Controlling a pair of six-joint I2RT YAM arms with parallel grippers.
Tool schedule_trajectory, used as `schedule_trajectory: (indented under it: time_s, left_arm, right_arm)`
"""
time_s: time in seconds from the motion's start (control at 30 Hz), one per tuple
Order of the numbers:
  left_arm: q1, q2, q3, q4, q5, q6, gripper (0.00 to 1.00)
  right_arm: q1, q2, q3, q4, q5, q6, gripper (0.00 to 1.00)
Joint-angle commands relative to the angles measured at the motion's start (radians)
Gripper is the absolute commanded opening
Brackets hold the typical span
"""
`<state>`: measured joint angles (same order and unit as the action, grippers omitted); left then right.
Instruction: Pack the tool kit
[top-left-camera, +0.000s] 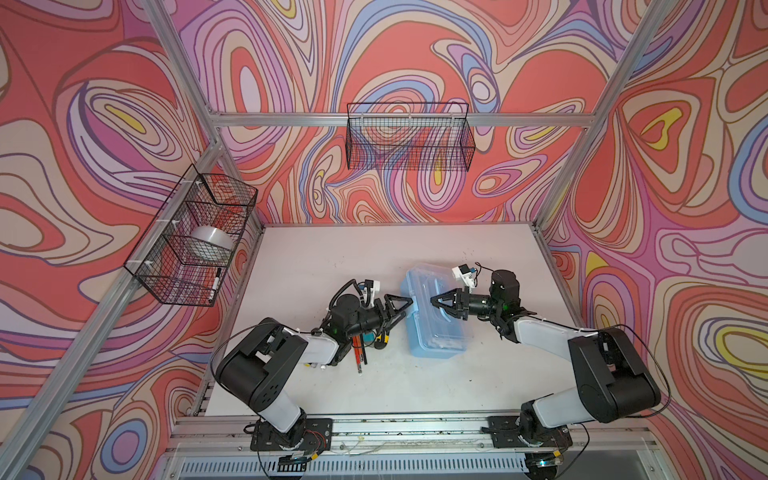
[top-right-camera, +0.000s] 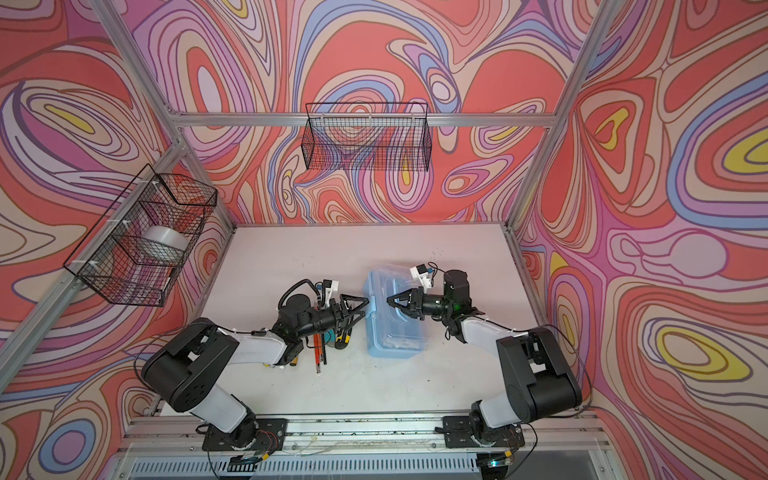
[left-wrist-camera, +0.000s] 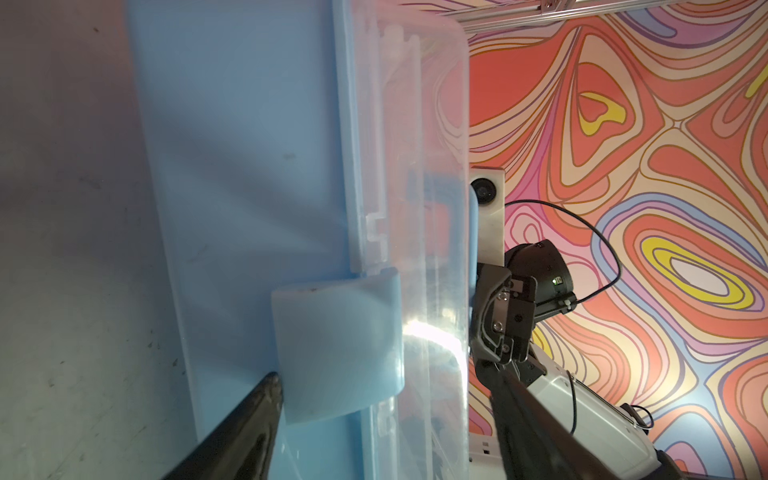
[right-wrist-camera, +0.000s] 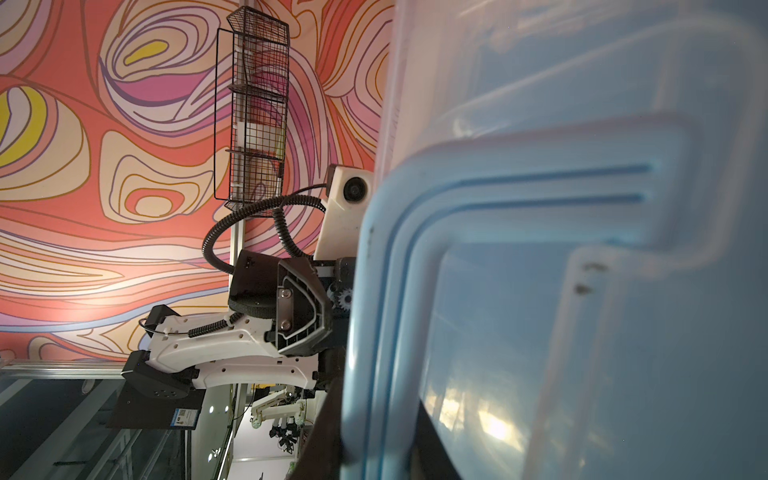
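One light-blue rectangular plastic box (top-left-camera: 436, 353) lies on the white tabletop (top-left-camera: 332, 257), a little toward 3 o'clock from its middle, with its clear lid (left-wrist-camera: 424, 166) down on it.

There are two grippers. The right gripper (top-left-camera: 434, 302) is at the 3 o'clock side of the box and is clenched on the blue handle (right-wrist-camera: 399, 291) on top of the lid. The left gripper (top-left-camera: 405, 308) is at the 9 o'clock side with its jaws spread wide and grasps nothing. In the left wrist view one fingertip (left-wrist-camera: 270, 386) is right at the pale blue latch (left-wrist-camera: 336, 349) on the box's side wall; whether it touches cannot be told.

Two black wire baskets hang on the frame: the long basket (top-left-camera: 409, 137) at 12 o'clock and the divided basket (top-left-camera: 166, 266) at 10 o'clock. The divided basket holds one pale roll of tape (top-left-camera: 210, 243) in its middle compartment and one black-and-white marker pen (top-left-camera: 216, 284) in the compartment nearest the camera.

A small heap of hand tools (top-left-camera: 359, 353) lies on the tabletop at 9 o'clock from the box. Red, black and yellow parts show, but the left arm (top-left-camera: 316, 353) covers most of them, so their number cannot be told. What is inside the box is hard to make out through the lid.
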<state>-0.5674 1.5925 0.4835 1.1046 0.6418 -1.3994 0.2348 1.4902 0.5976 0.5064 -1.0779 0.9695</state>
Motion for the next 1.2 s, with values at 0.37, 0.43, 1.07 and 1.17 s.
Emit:
schedule_trajectory:
  time_s: [0.37, 0.43, 1.07, 1.17]
  left_arm:
    - [0.044, -0.026, -0.024, 0.154, 0.043, 0.056, 0.80]
    - [0.060, -0.037, -0.032, 0.042, 0.029, 0.116, 0.81]
    - [0.072, -0.168, 0.158, -0.515, -0.014, 0.391, 0.85]
    - [0.070, -0.123, 0.175, -0.480, -0.003, 0.380, 0.85]
  right_arm:
    - [0.000, 0.009, -0.022, -0.321, 0.272, -0.261, 0.00]
    - [0.000, -0.051, 0.021, -0.422, 0.312, -0.308, 0.00]
    - [0.005, -0.028, 0.204, -0.235, 0.051, -0.106, 0.00]
    - [0.005, -0.050, 0.220, -0.229, 0.028, -0.093, 0.00]
